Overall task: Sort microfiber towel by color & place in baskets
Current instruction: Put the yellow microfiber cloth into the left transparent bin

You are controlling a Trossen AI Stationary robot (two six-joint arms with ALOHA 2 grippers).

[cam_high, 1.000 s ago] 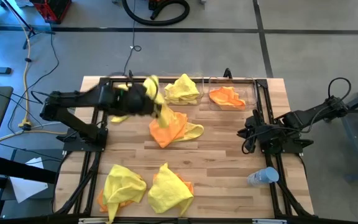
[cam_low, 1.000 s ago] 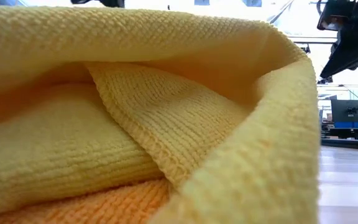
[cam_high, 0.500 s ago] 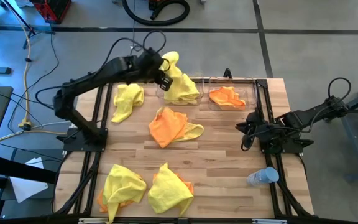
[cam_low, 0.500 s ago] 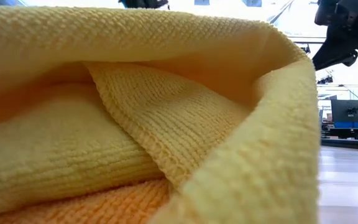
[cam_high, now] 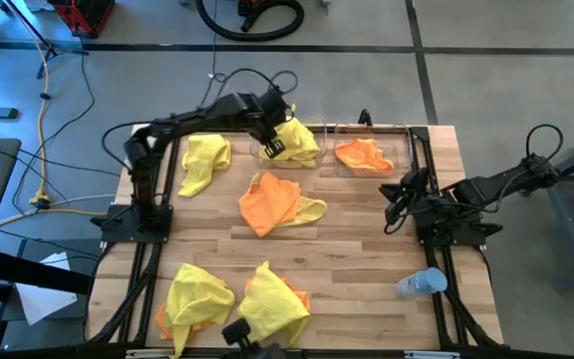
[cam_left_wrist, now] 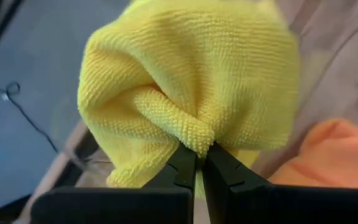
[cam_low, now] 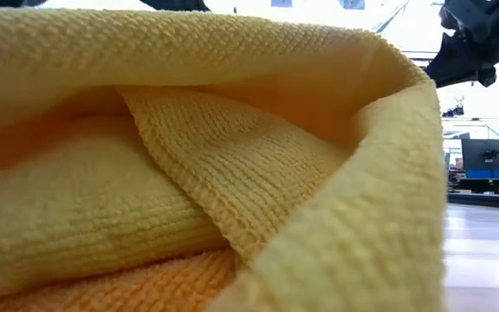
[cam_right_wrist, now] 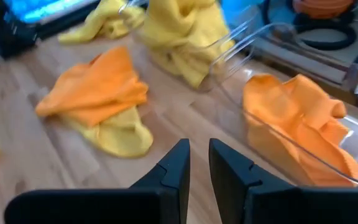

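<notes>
My left gripper [cam_high: 272, 142] is over the left clear basket [cam_high: 319, 128] at the far edge, shut on a bright yellow towel [cam_left_wrist: 191, 81]. That basket holds more yellow towel [cam_high: 297, 150]. The right clear basket [cam_high: 399, 150] holds an orange towel [cam_high: 362, 155]. A yellow towel [cam_high: 204, 160] lies left of the baskets. An orange towel [cam_high: 270, 202] lies on a yellow one [cam_high: 310, 209] at mid-table. My right gripper [cam_right_wrist: 199, 165] is partly open and empty at the right, short of the orange basket. My left gripper pinches a bunched fold of the yellow towel [cam_left_wrist: 197, 138] between its two fingertips [cam_left_wrist: 182, 163], several layers gathered. The rest of the towel bulges beyond the fingers. I cannot tell whether it touches the towels in the basket below.
Two yellow towels [cam_high: 197, 297] [cam_high: 269, 307] with orange under them lie at the near edge; one fills the low view [cam_low: 189, 173]. A clear plastic bottle [cam_high: 422, 284] lies near the right front corner. Bare wood shows between mid-table and the near towels.
My left gripper has carried the yellow towel from the left of mid-table toward the far edge and slightly to the right, to over the left basket. The towel stays bunched in its fingers. The yellow towel left of the baskets has come into view behind it.
</notes>
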